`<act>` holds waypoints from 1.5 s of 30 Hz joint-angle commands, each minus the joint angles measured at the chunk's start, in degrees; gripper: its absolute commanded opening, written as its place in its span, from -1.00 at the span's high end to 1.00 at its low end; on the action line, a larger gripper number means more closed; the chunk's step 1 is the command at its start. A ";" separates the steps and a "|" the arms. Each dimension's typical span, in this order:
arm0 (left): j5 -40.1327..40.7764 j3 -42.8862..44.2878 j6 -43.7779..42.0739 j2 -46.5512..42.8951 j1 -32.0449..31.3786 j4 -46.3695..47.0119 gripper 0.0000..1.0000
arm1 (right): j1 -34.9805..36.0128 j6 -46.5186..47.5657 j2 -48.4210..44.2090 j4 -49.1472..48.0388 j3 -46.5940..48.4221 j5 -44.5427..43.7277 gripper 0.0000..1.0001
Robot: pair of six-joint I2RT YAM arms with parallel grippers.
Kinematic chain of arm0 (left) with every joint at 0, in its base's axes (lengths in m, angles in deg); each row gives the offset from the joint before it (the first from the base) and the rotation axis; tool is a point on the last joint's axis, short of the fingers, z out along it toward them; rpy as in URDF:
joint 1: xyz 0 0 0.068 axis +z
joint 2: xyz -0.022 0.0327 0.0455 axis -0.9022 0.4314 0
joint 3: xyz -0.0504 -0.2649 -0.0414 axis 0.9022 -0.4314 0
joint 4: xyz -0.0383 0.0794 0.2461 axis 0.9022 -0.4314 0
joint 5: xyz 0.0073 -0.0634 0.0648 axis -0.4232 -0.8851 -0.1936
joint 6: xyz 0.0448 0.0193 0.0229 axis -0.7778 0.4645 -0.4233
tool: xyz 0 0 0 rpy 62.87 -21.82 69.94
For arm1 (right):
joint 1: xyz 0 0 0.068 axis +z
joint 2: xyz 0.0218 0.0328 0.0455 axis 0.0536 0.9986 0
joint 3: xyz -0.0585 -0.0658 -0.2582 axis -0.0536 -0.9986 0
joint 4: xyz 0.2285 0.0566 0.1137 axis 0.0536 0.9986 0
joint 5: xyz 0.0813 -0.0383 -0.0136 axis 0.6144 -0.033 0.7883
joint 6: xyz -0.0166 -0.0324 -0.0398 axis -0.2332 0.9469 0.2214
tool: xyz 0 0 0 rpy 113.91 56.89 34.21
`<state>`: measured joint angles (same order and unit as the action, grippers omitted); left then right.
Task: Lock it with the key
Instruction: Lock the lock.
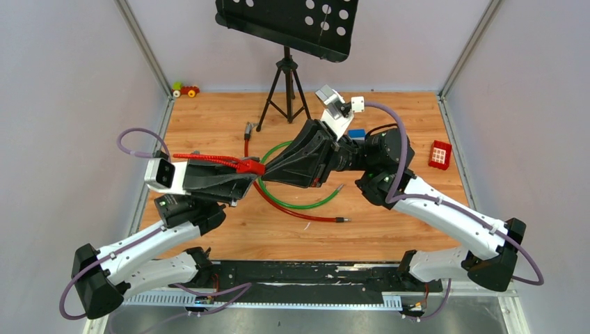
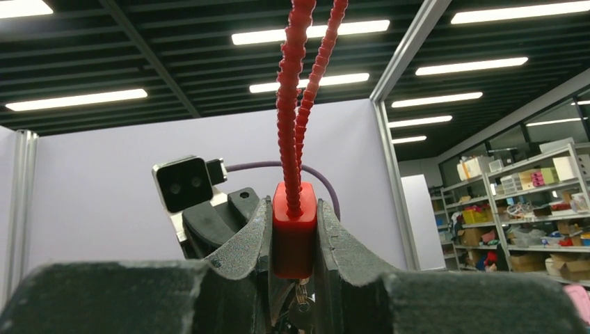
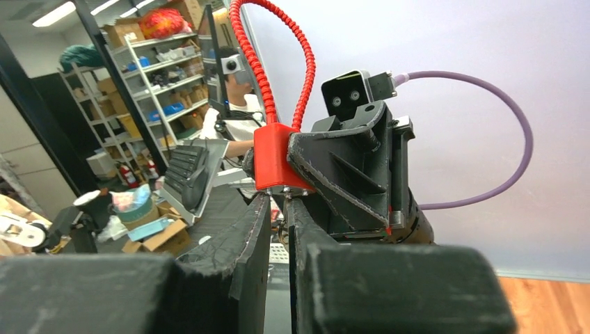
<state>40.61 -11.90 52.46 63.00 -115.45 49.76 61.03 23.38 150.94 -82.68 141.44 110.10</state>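
Clamping red padlock (image 2: 293,233) in left fingers (image 2: 243,243); judged key (image 2: 301,293) below it stiff, slippery; right fingers (image 3: 250,236) nearly together around its bow, hold unclear.

Built of white links (image 1: 445,212) and black joints (image 1: 497,264), trailing lilac cables (image 1: 132,132), tipped with dark scuffed fingers (image 2: 348,257), topped by silvery wrist cameras (image 1: 161,174).

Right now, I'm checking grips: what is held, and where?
Left fingers clamp the red padlock by its body; right fingers flank the key beneath, grip uncertain.

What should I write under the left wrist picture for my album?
Left gripper clamps the red lock, key poking out below.
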 commanded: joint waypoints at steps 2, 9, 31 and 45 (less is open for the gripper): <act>-0.03 1.89 -0.76 0.12 -0.23 4.71 1.00 | 0.32 13.31 -1.76 13.77 4.85 -5.48 1.00; -0.03 0.95 -0.06 -0.67 -0.24 4.71 1.00 | 0.31 24.98 -3.21 25.89 9.92 -8.85 1.00; 1.08 1.16 1.36 -0.50 -0.24 4.71 1.00 | 1.11 38.68 -7.30 18.10 1.63 -11.17 0.45; -2.13 1.99 0.91 -0.46 -0.24 4.72 1.00 | 1.11 24.72 -6.26 9.82 1.40 -1.98 0.05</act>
<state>39.14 -11.90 53.60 63.16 -115.47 49.50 62.03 52.47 144.23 -69.56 141.33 106.85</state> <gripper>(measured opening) 0.255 0.478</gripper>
